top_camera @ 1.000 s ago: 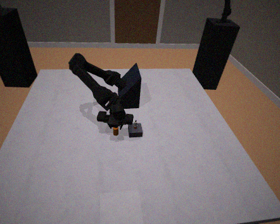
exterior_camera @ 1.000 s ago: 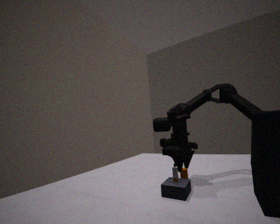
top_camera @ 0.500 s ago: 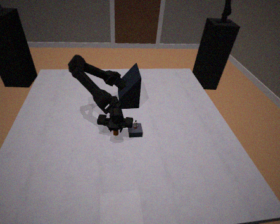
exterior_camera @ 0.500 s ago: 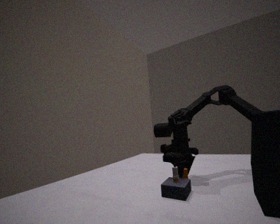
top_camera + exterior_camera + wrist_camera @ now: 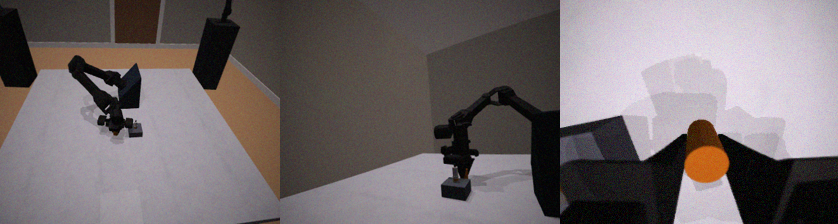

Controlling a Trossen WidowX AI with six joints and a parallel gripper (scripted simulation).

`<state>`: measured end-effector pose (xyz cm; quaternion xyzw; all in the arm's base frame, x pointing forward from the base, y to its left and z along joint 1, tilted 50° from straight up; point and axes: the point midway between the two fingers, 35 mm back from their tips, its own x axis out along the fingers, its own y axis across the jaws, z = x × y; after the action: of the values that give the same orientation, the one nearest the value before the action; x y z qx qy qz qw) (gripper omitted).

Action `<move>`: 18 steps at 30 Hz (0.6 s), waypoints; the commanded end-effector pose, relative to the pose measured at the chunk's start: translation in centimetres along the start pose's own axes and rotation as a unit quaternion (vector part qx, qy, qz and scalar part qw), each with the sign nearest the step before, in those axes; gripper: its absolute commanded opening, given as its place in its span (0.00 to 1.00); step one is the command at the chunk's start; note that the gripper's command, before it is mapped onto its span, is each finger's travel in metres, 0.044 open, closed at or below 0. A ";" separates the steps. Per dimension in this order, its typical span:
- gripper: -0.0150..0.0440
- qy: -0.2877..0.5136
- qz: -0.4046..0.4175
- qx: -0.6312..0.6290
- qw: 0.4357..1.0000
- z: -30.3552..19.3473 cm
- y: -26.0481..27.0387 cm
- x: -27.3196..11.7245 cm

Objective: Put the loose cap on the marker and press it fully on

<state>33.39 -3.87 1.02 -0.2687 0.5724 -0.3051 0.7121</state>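
The orange cap stands upright on the table, beside the holder block. My gripper points down and is shut on the cap, with a finger against each side in the wrist view. The marker stands upright and uncapped in the dark grey holder block. The block is at the left edge of the wrist view, partly hidden by a finger.
A dark wedge-shaped stand is at the arm's base, behind the holder block. Two tall black pedestals stand beyond the white table at the back left and back right.
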 end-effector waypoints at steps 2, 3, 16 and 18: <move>0.31 0.000 -0.002 -0.003 1.000 0.0 0.0 -0.1; 0.26 0.000 -0.001 -0.003 1.000 0.0 0.0 -0.3; 0.25 0.000 0.000 -0.003 1.000 0.1 0.2 -3.7; 0.25 0.000 0.000 -0.003 1.000 0.1 0.2 -4.3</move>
<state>32.83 -1.47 2.79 -0.2749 0.5778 -0.3044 0.7056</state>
